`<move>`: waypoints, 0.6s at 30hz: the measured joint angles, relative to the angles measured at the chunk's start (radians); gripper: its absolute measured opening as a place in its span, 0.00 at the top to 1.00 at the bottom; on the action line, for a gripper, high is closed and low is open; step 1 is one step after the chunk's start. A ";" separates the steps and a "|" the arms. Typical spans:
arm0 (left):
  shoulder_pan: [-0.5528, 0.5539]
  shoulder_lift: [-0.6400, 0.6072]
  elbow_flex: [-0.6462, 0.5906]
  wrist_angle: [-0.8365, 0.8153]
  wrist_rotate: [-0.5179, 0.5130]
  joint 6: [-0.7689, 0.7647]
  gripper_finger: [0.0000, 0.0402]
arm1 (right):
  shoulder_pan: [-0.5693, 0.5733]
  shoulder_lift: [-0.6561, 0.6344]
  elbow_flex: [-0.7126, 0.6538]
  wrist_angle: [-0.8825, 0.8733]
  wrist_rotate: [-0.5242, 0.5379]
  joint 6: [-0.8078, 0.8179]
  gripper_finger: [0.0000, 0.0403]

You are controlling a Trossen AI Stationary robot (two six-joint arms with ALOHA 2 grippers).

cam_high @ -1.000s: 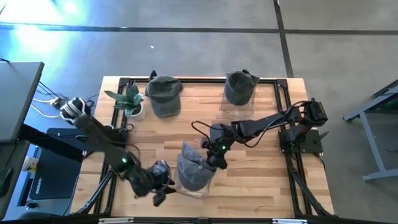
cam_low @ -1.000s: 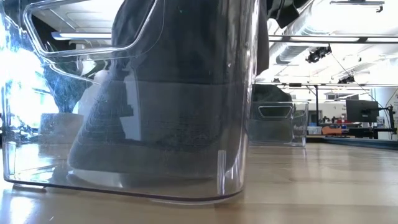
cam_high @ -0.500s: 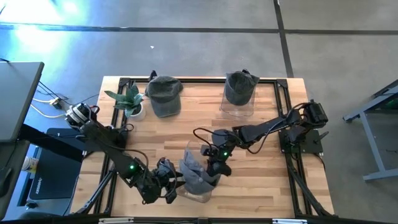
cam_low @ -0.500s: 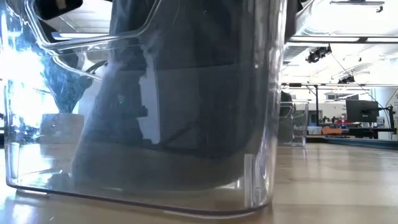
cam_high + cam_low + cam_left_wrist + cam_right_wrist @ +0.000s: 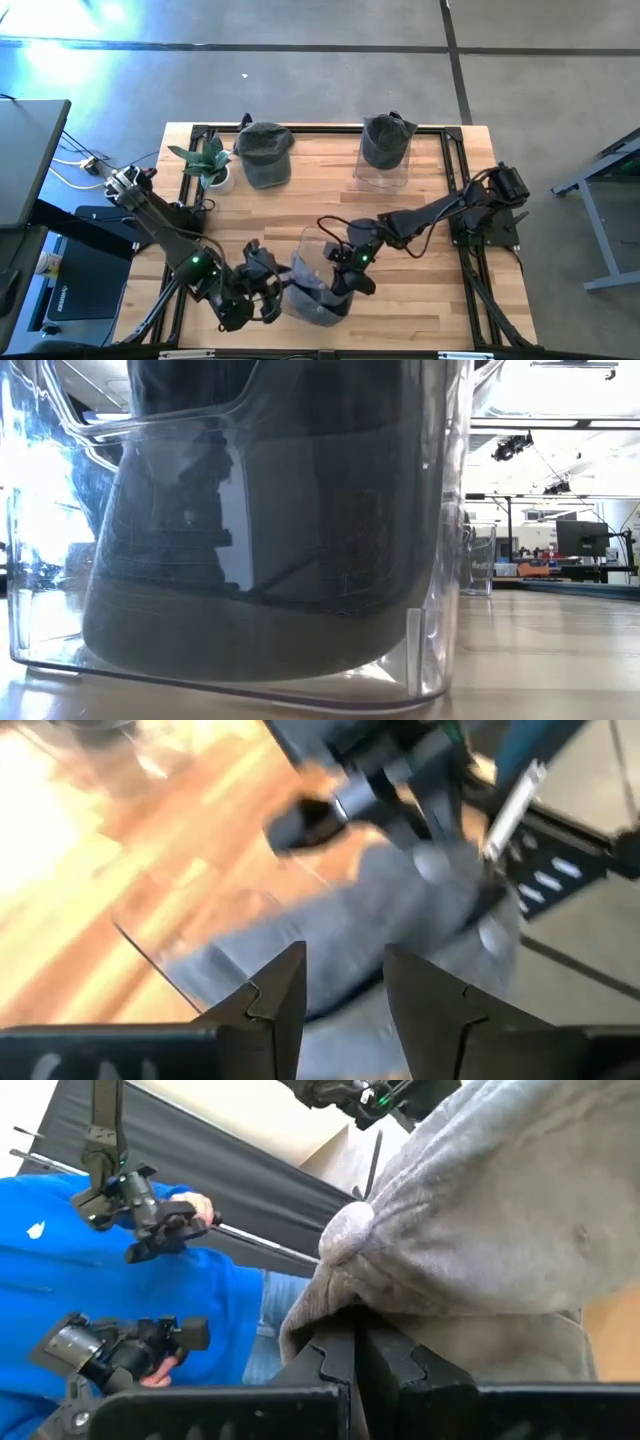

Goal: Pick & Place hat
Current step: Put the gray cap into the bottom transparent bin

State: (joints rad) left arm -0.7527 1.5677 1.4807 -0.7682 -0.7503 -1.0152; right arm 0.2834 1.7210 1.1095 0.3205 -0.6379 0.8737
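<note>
Grey hat (image 5: 312, 292) now lower in clear bin (image 5: 440, 560), nearer table edge

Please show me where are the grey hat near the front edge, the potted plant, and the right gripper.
grey hat (image 5: 312, 298): high view, on its crown, over the clear container.
potted plant (image 5: 208, 160): high view, on its green leaves.
right gripper (image 5: 358, 1342): right wrist view, between its fingertips, shut on the hat's fabric.

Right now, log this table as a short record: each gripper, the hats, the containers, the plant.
right gripper: shut on grey fabric hat
left gripper: jaws apart, beside that hat
front clear plastic container: hat partly inside it
back hats: one on bare wood, one in another clear container
small potted plant: back left corner
</note>
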 joint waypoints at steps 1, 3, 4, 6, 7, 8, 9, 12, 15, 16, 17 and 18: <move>0.012 0.000 0.012 -0.012 -0.016 0.002 0.68 | 0.007 0.000 0.000 0.002 0.015 -0.001 1.00; 0.049 0.000 0.015 -0.016 -0.019 0.014 0.70 | 0.016 0.000 0.000 0.004 0.046 -0.005 0.99; 0.073 0.001 0.014 -0.022 -0.017 0.017 0.71 | 0.021 0.000 0.000 0.004 0.058 -0.011 0.99; 0.116 0.002 0.014 -0.038 -0.014 0.021 0.72 | 0.028 0.000 0.000 0.003 0.075 -0.018 0.99; 0.135 0.001 0.014 -0.044 -0.014 0.023 0.73 | 0.031 0.000 0.000 0.004 0.080 -0.018 1.00; 0.154 0.002 0.014 -0.051 -0.014 0.024 0.74 | 0.035 0.000 0.000 0.008 0.081 -0.018 1.00; 0.174 0.010 0.013 -0.048 -0.009 0.025 0.75 | 0.040 0.000 0.000 0.014 0.081 -0.018 1.00; 0.221 0.040 0.008 -0.035 0.064 0.082 0.78 | 0.054 0.000 0.000 0.029 0.082 -0.018 0.99; 0.239 0.073 0.010 0.029 0.165 0.175 0.81 | 0.068 0.000 0.000 0.040 0.090 -0.019 0.99; 0.237 0.087 0.011 0.061 0.206 0.209 0.82 | 0.072 0.000 0.000 0.044 0.091 -0.022 0.99; 0.234 0.098 0.009 0.076 0.247 0.236 0.83 | 0.075 0.000 0.000 0.044 0.090 -0.026 1.00; 0.230 0.106 0.006 0.088 0.292 0.259 0.84 | 0.078 0.000 0.000 0.044 0.090 -0.027 1.00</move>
State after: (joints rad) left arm -0.5229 1.6738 1.4864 -0.6807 -0.4588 -0.7557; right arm 0.3614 1.7210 1.1095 0.3641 -0.5483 0.8464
